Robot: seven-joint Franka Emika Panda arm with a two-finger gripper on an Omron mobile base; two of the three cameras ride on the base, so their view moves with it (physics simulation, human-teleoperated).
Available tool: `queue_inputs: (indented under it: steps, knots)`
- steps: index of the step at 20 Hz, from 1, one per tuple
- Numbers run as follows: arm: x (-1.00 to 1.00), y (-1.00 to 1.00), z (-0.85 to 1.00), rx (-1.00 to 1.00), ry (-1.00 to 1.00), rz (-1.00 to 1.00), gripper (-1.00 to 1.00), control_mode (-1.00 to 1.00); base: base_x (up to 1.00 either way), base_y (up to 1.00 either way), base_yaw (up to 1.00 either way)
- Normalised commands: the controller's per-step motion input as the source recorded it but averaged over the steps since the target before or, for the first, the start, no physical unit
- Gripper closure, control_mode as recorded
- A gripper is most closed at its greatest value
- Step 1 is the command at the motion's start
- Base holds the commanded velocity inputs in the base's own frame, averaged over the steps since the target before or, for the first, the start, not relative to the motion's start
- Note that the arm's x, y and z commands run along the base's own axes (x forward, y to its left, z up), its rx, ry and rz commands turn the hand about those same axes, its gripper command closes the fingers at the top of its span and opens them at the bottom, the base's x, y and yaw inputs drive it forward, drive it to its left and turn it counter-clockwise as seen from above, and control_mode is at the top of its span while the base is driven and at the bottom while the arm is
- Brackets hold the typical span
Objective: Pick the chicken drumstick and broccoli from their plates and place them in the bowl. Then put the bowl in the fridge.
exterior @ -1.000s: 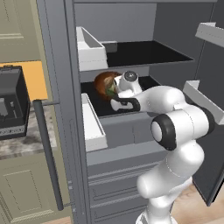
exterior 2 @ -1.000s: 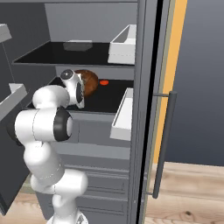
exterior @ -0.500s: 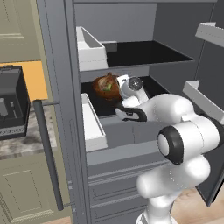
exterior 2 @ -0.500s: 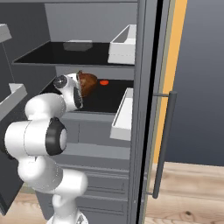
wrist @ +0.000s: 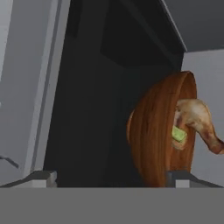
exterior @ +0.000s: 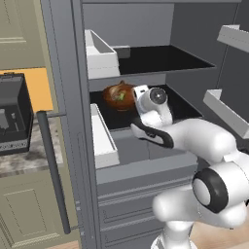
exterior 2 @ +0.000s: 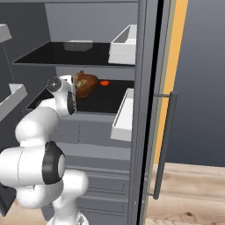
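Note:
The reddish-brown bowl [exterior: 115,95] [exterior 2: 86,83] stands on the fridge's [exterior: 62,73] dark middle shelf. In the hand view the upright bowl [wrist: 153,131] only looks rolled on its side and holds the golden-tan chicken drumstick [wrist: 199,120] and the green broccoli [wrist: 178,134]. My gripper [wrist: 113,178] [exterior: 133,104] [exterior 2: 74,90] is open just in front of the bowl. Its fingertips [wrist: 43,177] stand wide apart, clear of the bowl's wall, with nothing between them. The plates are out of view.
White door bins [exterior: 101,132] [exterior 2: 125,113] hang on the open door with its long bar handle [exterior: 52,170] [exterior 2: 164,145]. A small red thing [exterior 2: 104,82] lies on the shelf behind the bowl. A grey container [exterior 2: 78,45] sits on the upper shelf. A dark appliance [exterior: 11,116] stands on the counter at left.
The jaws have spread wide and let go of the bowl, which stays on the shelf. The arm's elbow has swung lower and outward.

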Motion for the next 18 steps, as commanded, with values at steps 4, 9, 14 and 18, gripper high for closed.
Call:
queue_inputs:
  steps: [4, 9, 14, 18]
  knots:
    - [-0.58, -0.07, 0.55, 0.07, 0.15, 0.01, -1.00, -1.00, 0.00, 0.00, 0.00]
    - [-0.63, -0.11, 0.37, 0.00, 0.18, 0.00, -1.00, -1.00, 0.00, 0.00, 0.00]
    - [-0.83, -0.14, 0.03, 0.00, 0.03, -0.07, -1.00, -1.00, 0.00, 0.00, 0.00]
    - [-0.92, -0.16, -0.02, 0.00, 0.00, -0.10, -1.00, -1.00, 0.00, 0.00, 0.00]
